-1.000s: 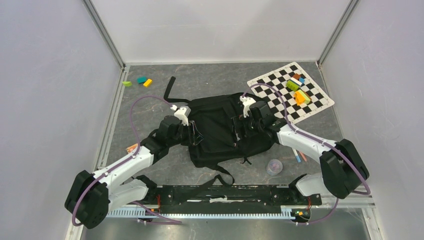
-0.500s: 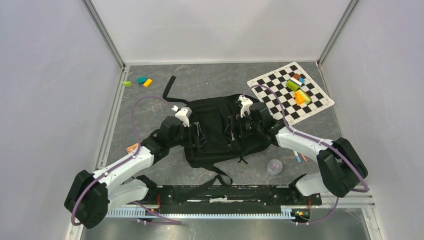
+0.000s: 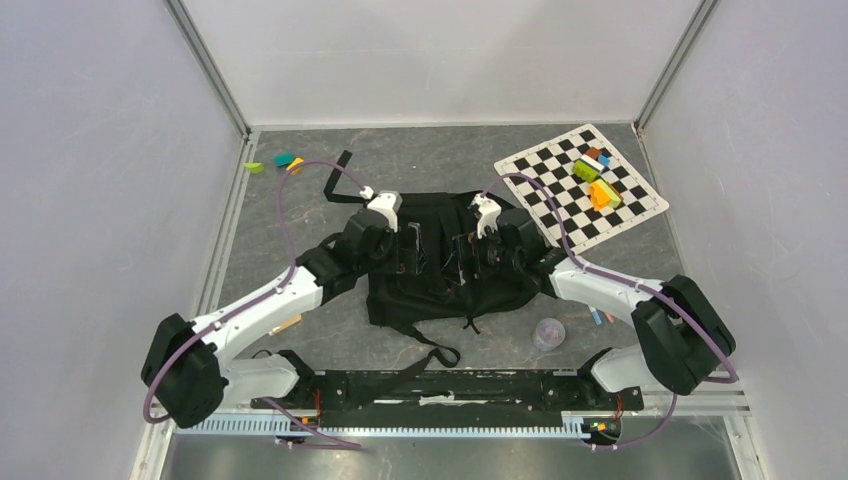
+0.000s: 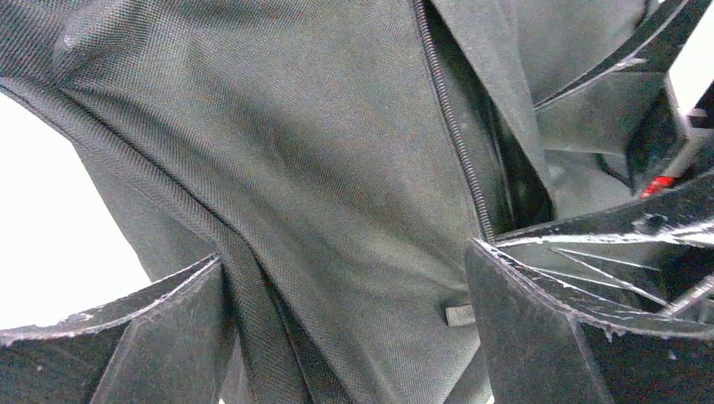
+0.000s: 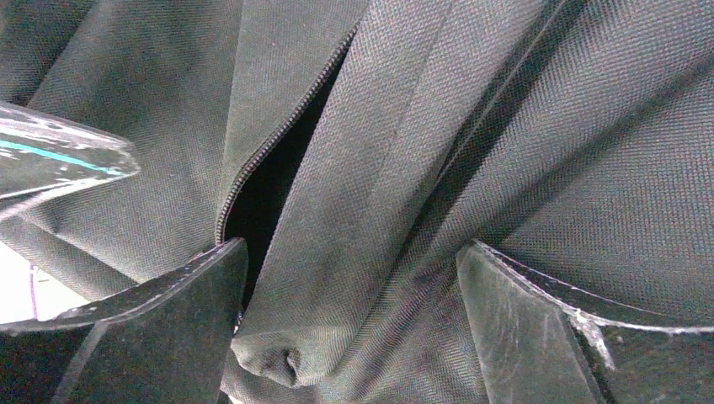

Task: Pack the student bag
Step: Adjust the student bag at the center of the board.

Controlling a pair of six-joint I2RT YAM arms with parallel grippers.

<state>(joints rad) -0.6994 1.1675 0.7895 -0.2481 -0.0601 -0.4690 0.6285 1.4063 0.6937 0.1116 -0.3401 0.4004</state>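
Note:
The student bag, a black fabric backpack, lies bunched in the middle of the table. Both grippers are held over its top, facing each other. My left gripper is open, and its fingers straddle plain bag fabric beside a zipper with a dark gap behind it. My right gripper is open too. A fold of fabric lies between its fingers, and the unzipped slit runs by its left finger. Nothing is gripped by either one.
A black-and-white checkered mat with several coloured blocks lies at the back right. Small coloured pieces sit at the back left. A pale round thing and pens lie front right. Bag straps trail back-left and forward.
My left gripper has opened wide and moved up and slightly away. The right gripper edged left. The bag is about as wide as before.

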